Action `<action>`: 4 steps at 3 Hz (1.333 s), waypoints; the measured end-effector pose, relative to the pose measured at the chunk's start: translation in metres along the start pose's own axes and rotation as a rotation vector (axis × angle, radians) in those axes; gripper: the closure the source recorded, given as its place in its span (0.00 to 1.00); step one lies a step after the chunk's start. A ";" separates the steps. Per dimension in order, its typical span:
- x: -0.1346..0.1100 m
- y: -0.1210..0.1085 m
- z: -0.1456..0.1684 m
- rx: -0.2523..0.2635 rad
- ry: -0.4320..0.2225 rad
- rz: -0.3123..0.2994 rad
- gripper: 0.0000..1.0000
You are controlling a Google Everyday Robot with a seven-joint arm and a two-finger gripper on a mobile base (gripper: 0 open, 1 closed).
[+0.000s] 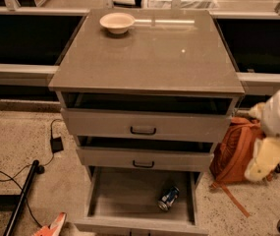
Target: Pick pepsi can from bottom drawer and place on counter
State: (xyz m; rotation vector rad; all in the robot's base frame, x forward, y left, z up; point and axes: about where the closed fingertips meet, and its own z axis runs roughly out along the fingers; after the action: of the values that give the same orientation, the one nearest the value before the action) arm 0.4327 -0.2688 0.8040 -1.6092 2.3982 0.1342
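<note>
The pepsi can [169, 198], blue with white markings, lies on its side on the floor of the open bottom drawer [125, 195], toward its right front. The counter [149, 53] tops the grey drawer unit. My gripper [263, 157] is at the right edge of the view, on the cream and white arm. It hangs beside the unit at counter height, to the right of the can and well above it. It holds nothing that I can see.
A cream bowl [117, 22] stands at the counter's back left. The two upper drawers [143, 130] are slightly open above the bottom one. An orange backpack [233, 151] leans on the floor right of the unit. Black cables [12, 173] lie on the floor at left.
</note>
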 end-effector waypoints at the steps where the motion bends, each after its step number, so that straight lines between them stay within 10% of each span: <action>1: 0.029 0.004 0.045 -0.006 -0.023 -0.031 0.00; 3: 0.014 0.004 0.081 0.002 -0.037 -0.064 0.00; 4: -0.012 0.023 0.155 -0.032 -0.083 -0.147 0.00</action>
State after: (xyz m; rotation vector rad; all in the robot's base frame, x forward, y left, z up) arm 0.4397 -0.2156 0.6560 -1.7517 2.2187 0.2086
